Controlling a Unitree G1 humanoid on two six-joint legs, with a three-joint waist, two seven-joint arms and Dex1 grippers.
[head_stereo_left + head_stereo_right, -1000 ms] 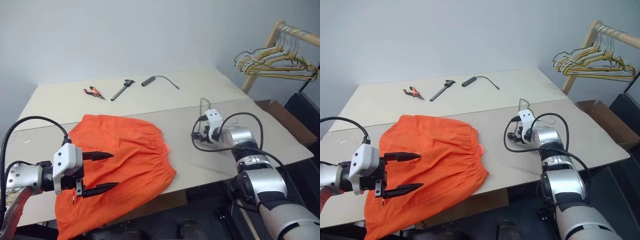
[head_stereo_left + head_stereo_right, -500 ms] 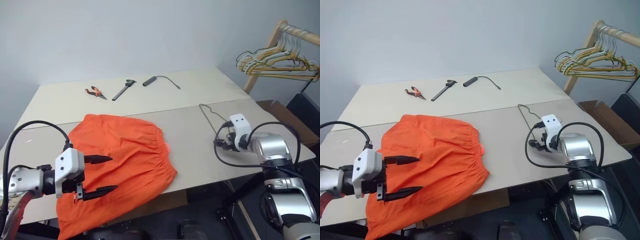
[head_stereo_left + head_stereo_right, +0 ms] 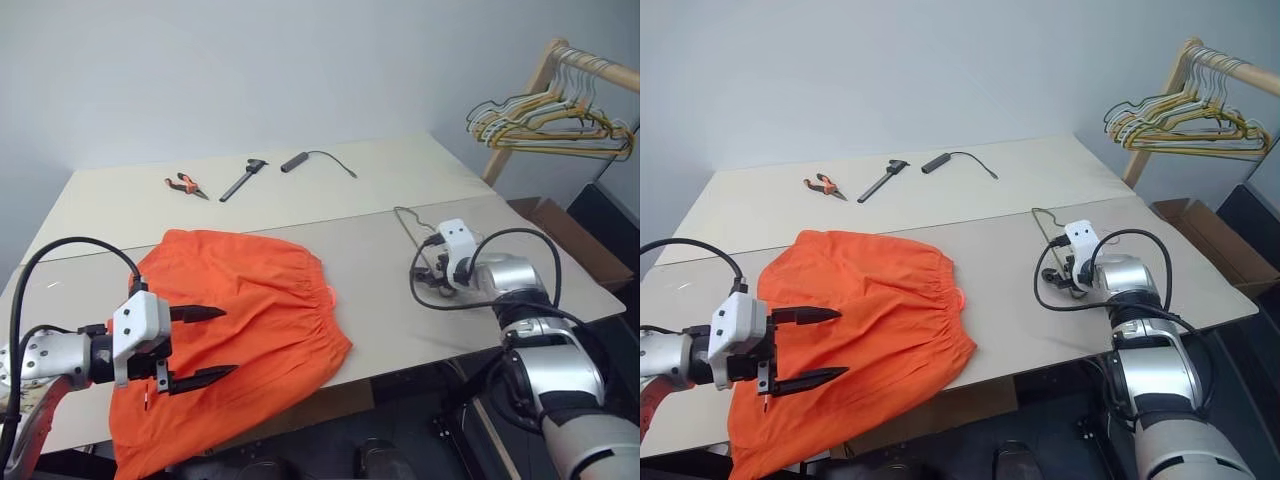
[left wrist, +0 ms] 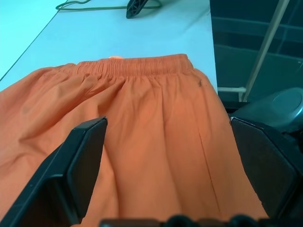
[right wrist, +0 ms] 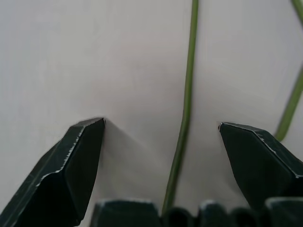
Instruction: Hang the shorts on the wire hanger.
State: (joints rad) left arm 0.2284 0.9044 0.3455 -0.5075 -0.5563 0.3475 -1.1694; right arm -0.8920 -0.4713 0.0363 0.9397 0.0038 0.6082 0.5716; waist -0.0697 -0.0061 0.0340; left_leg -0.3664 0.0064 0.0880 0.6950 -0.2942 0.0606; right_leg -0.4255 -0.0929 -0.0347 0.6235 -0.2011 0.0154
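Observation:
The orange shorts (image 3: 255, 300) lie flat on the table's front left, with the waistband toward the middle and one leg hanging over the front edge. My left gripper (image 3: 229, 342) hovers open over their front part, holding nothing. The wire hanger (image 3: 1038, 213) lies on the table at the right, mostly hidden behind my right hand. My right gripper (image 5: 161, 124) is open and angled down at the tabletop. A stretch of the hanger's thin green-grey wire (image 5: 187, 90) runs between its fingers (image 5: 83, 151), and I see no contact with them.
Orange-handled pliers (image 3: 186, 184), a black tool (image 3: 243, 180) and a black cable with a cylindrical end (image 3: 297, 161) lie at the back of the table (image 3: 330, 215). A wooden rack with a bunch of yellow and grey hangers (image 3: 550, 122) stands at the far right, above a cardboard box (image 3: 560, 228).
My right hand has shifted to the right along the table by the hanger, still open. The left gripper and the shorts have not moved.

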